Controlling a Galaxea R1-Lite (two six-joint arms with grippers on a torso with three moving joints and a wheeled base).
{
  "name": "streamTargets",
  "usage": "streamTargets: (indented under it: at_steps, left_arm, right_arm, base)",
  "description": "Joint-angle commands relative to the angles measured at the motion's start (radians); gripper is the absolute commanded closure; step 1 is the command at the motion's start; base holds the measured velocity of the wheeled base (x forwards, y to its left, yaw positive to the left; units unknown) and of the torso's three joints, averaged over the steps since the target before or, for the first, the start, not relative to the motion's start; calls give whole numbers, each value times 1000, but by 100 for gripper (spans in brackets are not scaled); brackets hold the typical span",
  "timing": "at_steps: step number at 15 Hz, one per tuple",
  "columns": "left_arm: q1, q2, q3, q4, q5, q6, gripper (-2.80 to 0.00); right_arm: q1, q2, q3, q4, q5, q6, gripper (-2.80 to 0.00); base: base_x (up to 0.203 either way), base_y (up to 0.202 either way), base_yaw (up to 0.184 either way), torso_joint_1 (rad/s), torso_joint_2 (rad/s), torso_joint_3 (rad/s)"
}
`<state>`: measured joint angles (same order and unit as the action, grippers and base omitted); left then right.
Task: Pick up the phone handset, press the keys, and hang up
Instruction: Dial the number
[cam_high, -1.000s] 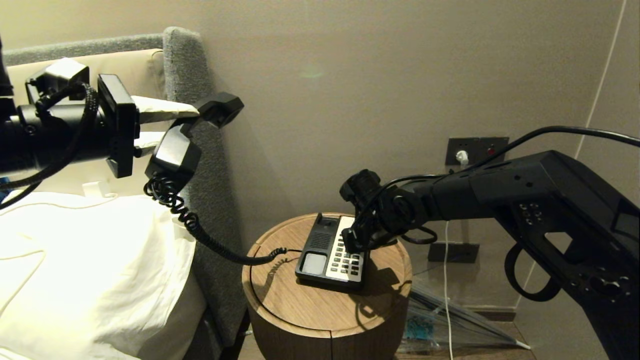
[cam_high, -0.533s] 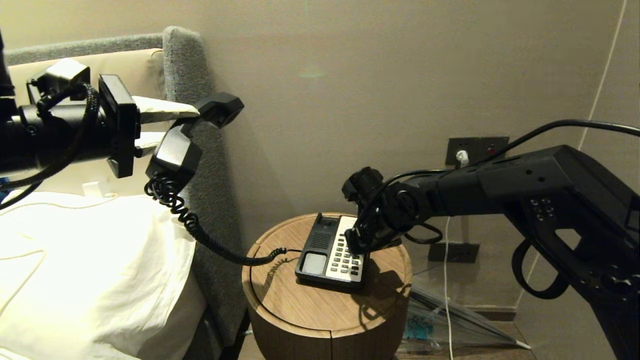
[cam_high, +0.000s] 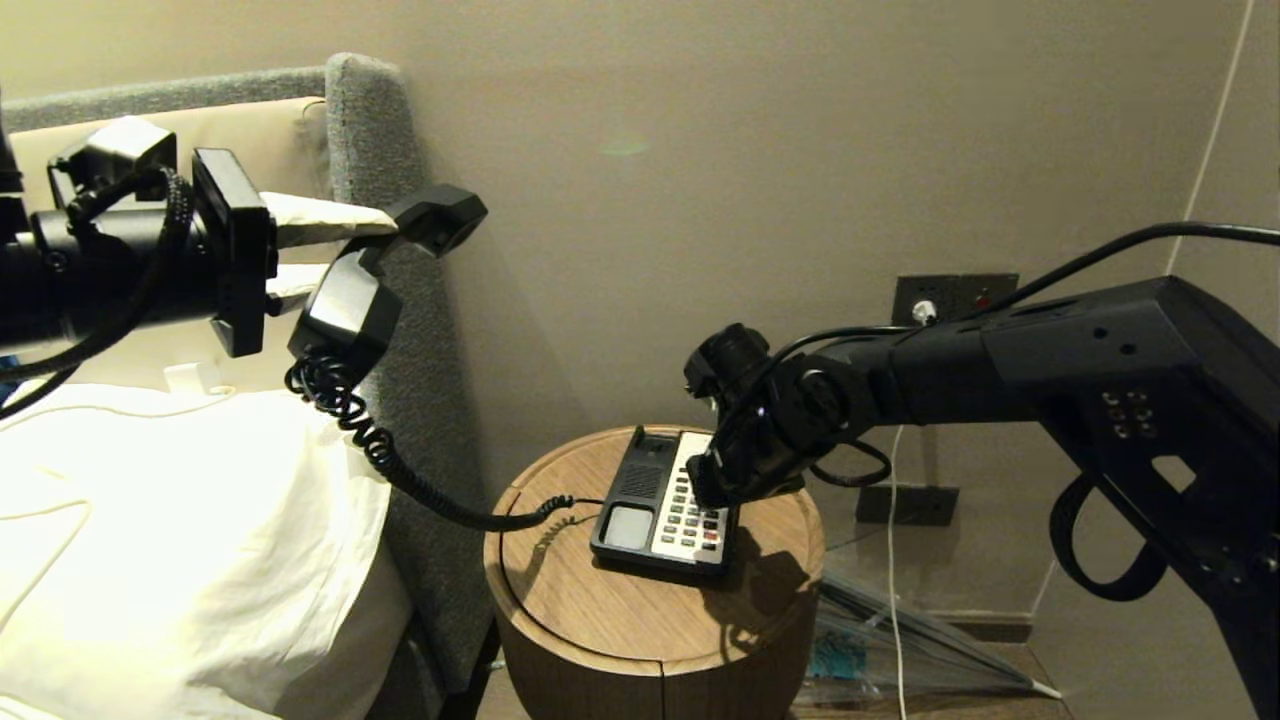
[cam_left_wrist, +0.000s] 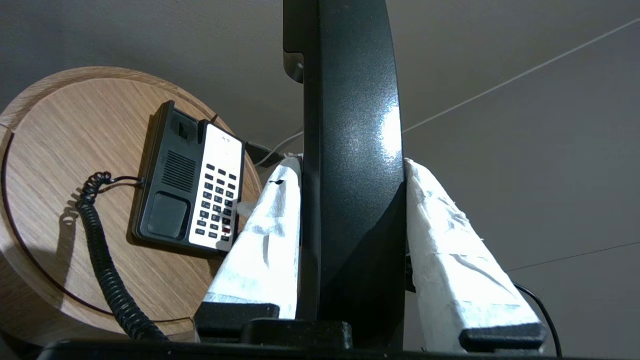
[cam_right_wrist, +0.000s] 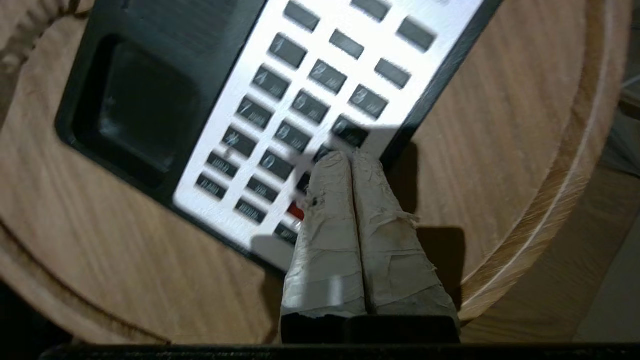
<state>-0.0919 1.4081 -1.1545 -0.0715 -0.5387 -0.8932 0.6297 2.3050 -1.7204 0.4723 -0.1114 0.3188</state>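
A: Where is the phone handset (cam_high: 375, 275) sitting right now?

B: It is hanging in the air at about ten o'clock in the head view, above the white pillow (cam_high: 180, 540) and in front of the grey headboard (cam_high: 380, 150). The left gripper (cam_left_wrist: 350, 185) is pinching it around the middle, one white-wrapped finger (cam_left_wrist: 265, 240) pressing on each side of the black bar.

A: And the cord?

B: The black coiled cord (cam_high: 400, 470) is drooping from the lower end of the handset and trailing toward four o'clock, down to the left edge of the phone base (cam_high: 660, 505).

A: Where is the base lying?

B: It is resting flat on the round wooden side table (cam_high: 640, 610), close to the centre of the head view, slightly toward six o'clock. The empty cradle is occupying its left half, and the keys (cam_high: 693, 515) are filling the cream faceplate on its right half.

A: What is the right arm doing?

B: The right arm is reaching in from three o'clock, with the right gripper (cam_right_wrist: 351, 157) pointing down over the keypad. Its two taped fingers (cam_right_wrist: 330, 210) are pressed together with no gap between them, holding nothing. In the right wrist view the tips are sitting over the right-hand column of keys, just above the red key (cam_right_wrist: 296, 211). I cannot tell whether they are actually touching a key.

A: Anything else nearby?

B: A wall socket (cam_high: 952, 298) is showing behind the right arm, with a white cable (cam_high: 893, 560) hanging below it.
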Motion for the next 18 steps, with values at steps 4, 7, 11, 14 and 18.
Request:
streamTargets:
  at_steps: [4, 7, 11, 14, 18]
  left_arm:
    - [0, 2, 6, -1, -1, -6, 0]
    - [0, 3, 10, -1, -3, -4, 0]
    - [0, 0, 16, -1, -2, -6, 0]
    - [0, 0, 16, -1, -3, -6, 0]
    - [0, -4, 16, -1, -3, -6, 0]
  right_arm:
    - [35, 5, 5, 55, 15, 57, 0]
    - [36, 1, 5, 80, 22, 59, 0]
    - [39, -11, 3, 108, 47, 57, 0]
    - [41, -10, 5, 116, 53, 57, 0]
    - [41, 1, -5, 110, 48, 57, 0]
  base:
    - [0, 0, 0, 0, 0, 0]
    - [0, 0, 0, 0, 0, 0]
    - [0, 0, 0, 0, 0, 0]
    - [0, 0, 0, 0, 0, 0]
    - [0, 0, 0, 0, 0, 0]
